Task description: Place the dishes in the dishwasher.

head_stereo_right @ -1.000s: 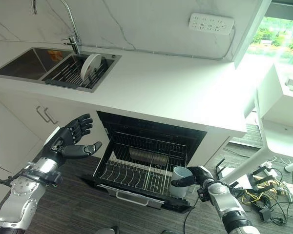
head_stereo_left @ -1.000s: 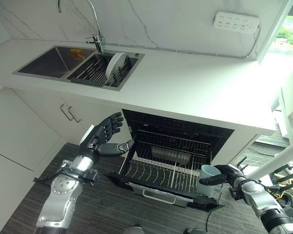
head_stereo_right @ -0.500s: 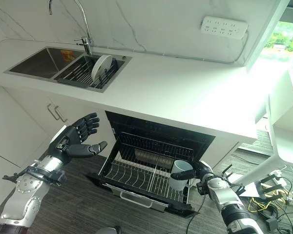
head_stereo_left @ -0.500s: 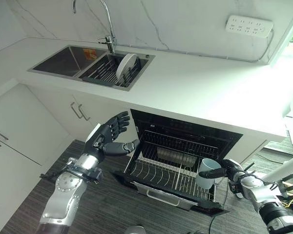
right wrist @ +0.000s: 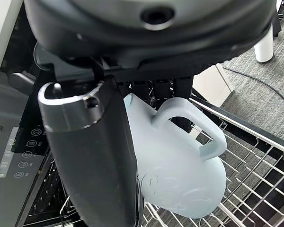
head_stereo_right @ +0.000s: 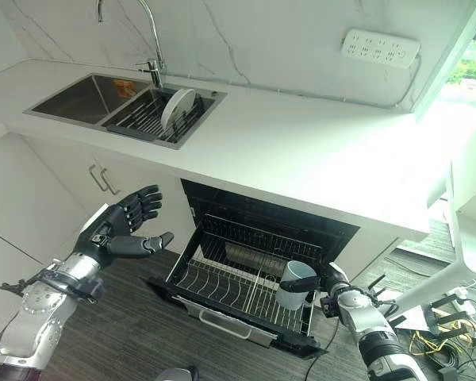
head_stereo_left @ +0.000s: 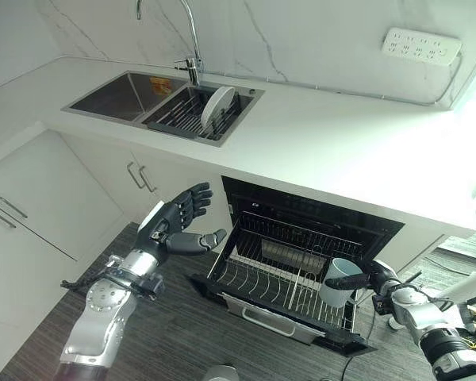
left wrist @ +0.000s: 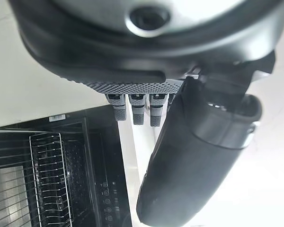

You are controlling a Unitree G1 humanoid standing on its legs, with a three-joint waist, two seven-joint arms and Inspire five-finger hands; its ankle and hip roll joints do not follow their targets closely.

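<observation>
Where the right hand [head_stereo_right: 339, 292] grips, mug [head_stereo_right: 292, 284] pale blue.

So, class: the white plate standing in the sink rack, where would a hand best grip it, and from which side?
Grip the plate by its upper rim, coming from above: it stands on edge in the rack, so only the top edge is free. The left hand is open.

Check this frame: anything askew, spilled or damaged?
Nothing stands out. The right hand holds the pale blue mug over the right end of the pulled-out wire dishwasher rack. The left hand hangs open beside the rack. A white plate stands upright in the sink's drying rack.
</observation>
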